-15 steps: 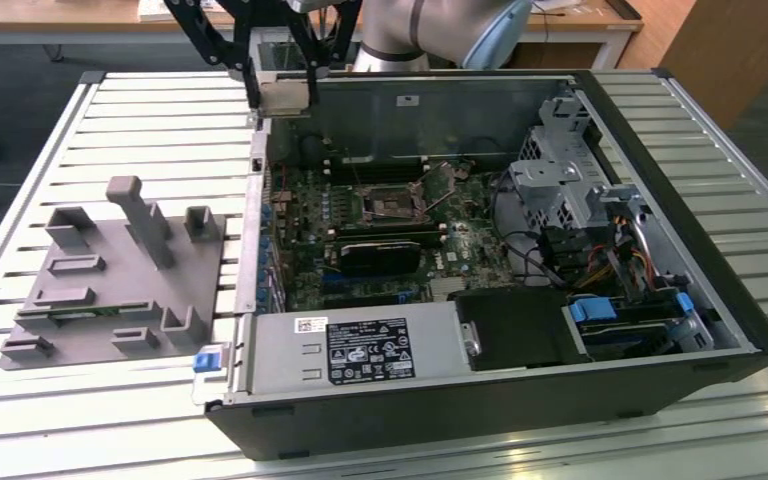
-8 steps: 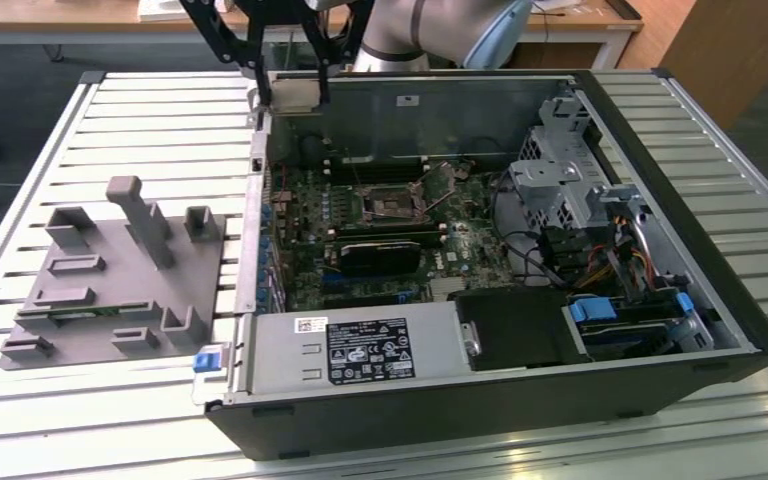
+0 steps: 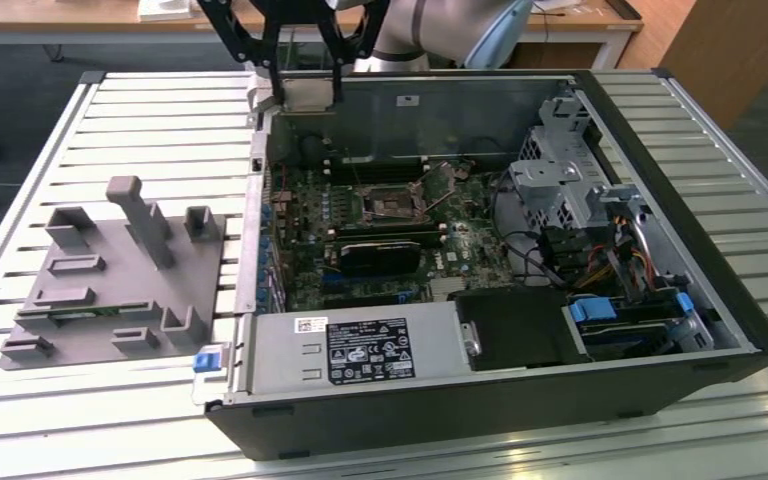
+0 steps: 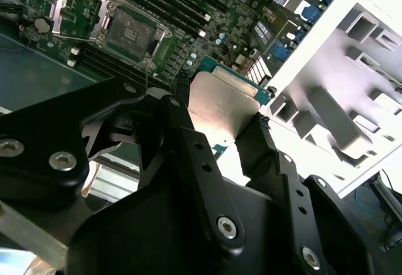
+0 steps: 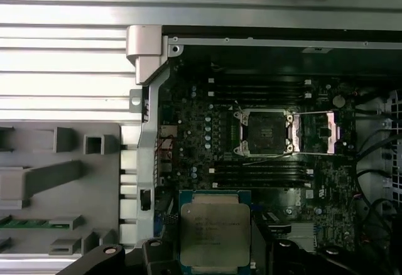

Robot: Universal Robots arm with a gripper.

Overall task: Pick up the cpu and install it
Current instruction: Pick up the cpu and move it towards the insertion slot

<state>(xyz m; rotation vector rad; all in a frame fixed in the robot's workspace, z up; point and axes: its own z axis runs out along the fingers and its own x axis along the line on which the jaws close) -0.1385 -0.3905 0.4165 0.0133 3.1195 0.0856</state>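
Tool (image 3: 307, 80), black and two-fingered, is clamping the cpu (image 3: 308, 96) by two opposite edges and is hanging with it above the far corner of an open computer case (image 3: 491, 100), toward the far edge of the slatted table (image 3: 157, 120). In both wrist views the chip's silver top is showing between the dark fingers (image 4: 188, 149), clear of the board below.

Going from the exterior view's left: a grey plastic fixture (image 3: 117, 280) is lying near that edge of the table, well apart from the tool. Beside it the case is lying on its side, taking up the middle of the table and reaching toward the edge at the exterior view's right. Inside, the processor socket (image 5: 262, 130) is sitting open and empty, its metal frame swung aside. Further right, a drive cage (image 3: 558, 175) and loose cables (image 3: 624, 265) are crowding that end.

Risks, as I judge them: the chip is being held only by its thin rim, so a jolt could be enough to tip or drop it. Coming down tilted or turned the wrong way could damage the socket's fine contacts. The case wall and the raised frame are also sitting close enough to snag a finger.
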